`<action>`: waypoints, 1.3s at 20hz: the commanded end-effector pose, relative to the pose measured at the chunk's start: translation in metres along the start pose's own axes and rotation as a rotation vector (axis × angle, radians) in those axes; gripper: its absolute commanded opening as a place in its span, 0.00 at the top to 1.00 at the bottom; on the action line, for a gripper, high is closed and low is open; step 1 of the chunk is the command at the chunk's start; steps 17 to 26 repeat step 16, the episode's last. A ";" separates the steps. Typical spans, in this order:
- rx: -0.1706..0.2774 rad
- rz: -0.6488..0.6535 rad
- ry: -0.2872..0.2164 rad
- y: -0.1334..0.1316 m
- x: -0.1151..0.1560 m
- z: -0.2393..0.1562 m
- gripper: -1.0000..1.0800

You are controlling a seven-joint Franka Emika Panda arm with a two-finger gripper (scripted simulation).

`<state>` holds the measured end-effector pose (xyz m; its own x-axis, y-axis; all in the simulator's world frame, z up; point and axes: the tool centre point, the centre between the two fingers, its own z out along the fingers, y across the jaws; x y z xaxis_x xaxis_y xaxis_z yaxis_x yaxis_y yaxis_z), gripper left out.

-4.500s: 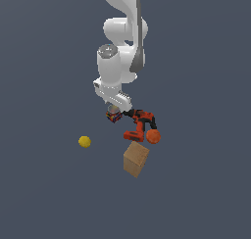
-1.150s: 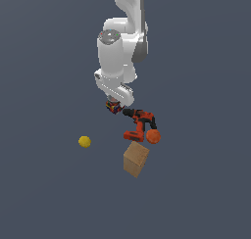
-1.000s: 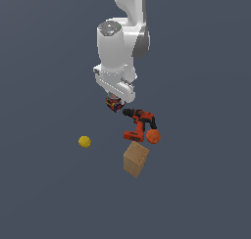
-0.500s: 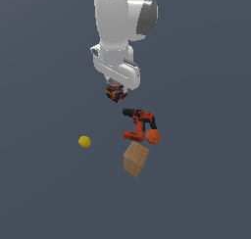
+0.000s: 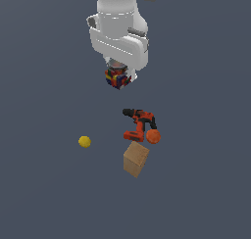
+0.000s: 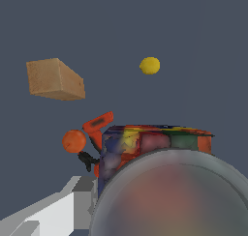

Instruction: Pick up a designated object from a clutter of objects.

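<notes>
- Clearly, in the exterior view, the multicoloured cube (image 5: pixel 117 79) is pinched in the gripper (image 5: pixel 118 76), apart from the drill (image 5: pixel 139 125), orange ball (image 5: pixel 153 136), tan box (image 5: pixel 136 159) and yellow ball (image 5: pixel 85 141); a straight lift is advised.
- Meanwhile, in the wrist view, the cube (image 6: pixel 150 145) is seen close up; firm pressure should be held.

I saw plain dark grey floor (image 5: pixel 44 194). Red-black drill (image 5: pixel 139 124) lay on it, orange ball (image 5: pixel 153 136) touching drill's base. Tan box (image 5: pixel 136 159) sat just beside ball, tilted on edge. Small yellow ball (image 5: pixel 85 141) rested well apart, toward exterior view's left.
</notes>
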<state>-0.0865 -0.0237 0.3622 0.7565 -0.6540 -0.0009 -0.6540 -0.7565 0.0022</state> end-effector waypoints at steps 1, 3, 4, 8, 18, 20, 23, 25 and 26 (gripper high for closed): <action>0.002 0.000 0.001 -0.005 0.002 -0.020 1.00; 0.002 0.000 0.001 -0.008 0.004 -0.032 1.00; 0.002 0.000 0.001 -0.010 0.004 -0.037 1.00; 0.002 0.000 0.001 -0.014 0.007 -0.053 1.00; 0.002 0.000 0.001 -0.018 0.009 -0.065 1.00; 0.002 0.000 0.001 -0.018 0.009 -0.065 1.00; 0.002 0.000 0.001 -0.018 0.009 -0.065 1.00; 0.002 0.000 0.001 -0.018 0.009 -0.065 1.00; 0.002 0.000 0.001 -0.018 0.009 -0.065 1.00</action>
